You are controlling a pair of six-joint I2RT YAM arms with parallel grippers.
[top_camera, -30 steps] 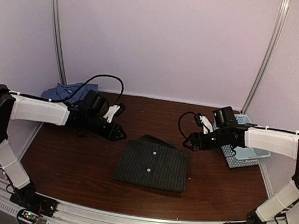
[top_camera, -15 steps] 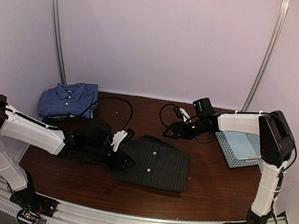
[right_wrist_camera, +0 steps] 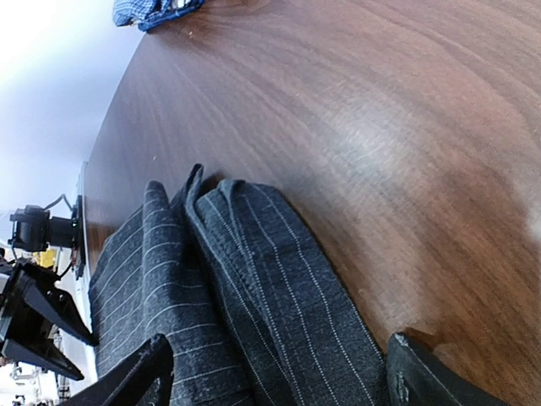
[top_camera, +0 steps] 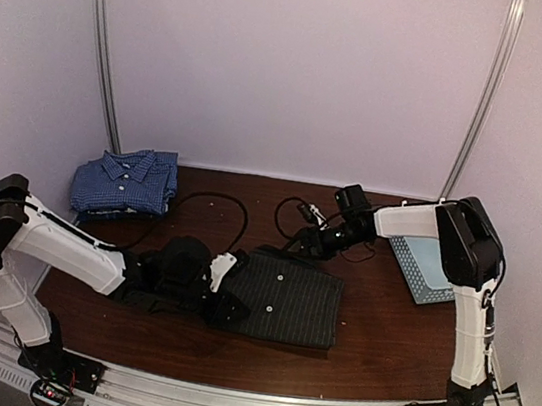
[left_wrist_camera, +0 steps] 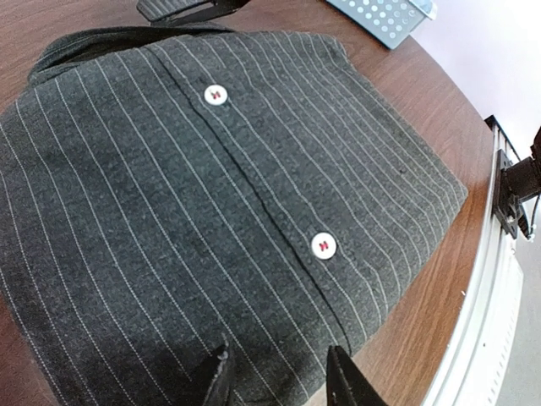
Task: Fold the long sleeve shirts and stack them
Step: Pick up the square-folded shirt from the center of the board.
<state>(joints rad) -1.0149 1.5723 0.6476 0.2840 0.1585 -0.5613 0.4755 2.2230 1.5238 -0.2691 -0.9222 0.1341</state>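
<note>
Left end effector half-spread, right end effector wide, flanking folded black shirt, likely for stacking on blue shirt.

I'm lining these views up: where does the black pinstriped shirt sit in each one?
Top external: the black pinstriped shirt lies folded at the table's centre, between the two arms.
Left wrist: it fills most of the picture, with two white buttons showing.
Right wrist: it is at lower left, with its folded edges in view.
Shared landmark: the brown wooden table.
</note>
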